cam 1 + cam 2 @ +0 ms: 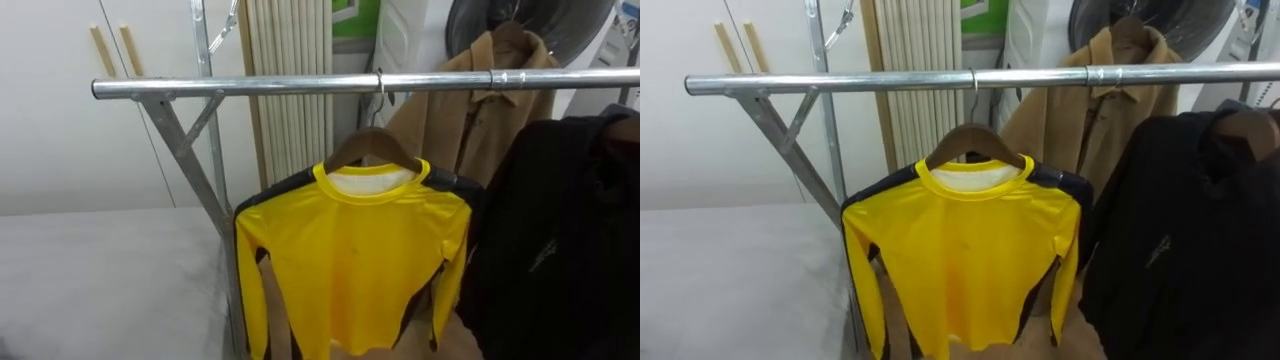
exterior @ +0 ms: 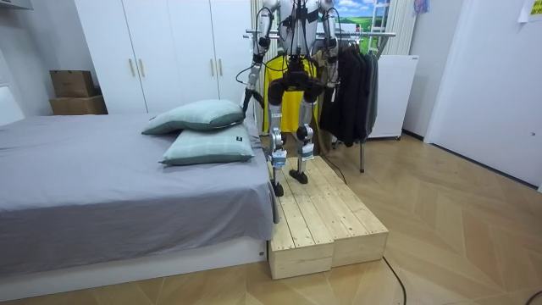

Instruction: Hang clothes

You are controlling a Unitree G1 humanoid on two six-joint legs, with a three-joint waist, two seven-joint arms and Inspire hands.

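White wardrobes, grey bed, pale wooden platform, light wood floor

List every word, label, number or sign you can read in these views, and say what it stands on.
No text can be read in any view.
On the yellow shirt: plain front, no print.
On the black jacket: one small pale mark, too small to read.
On the cardboard boxes: any print is too small to read.
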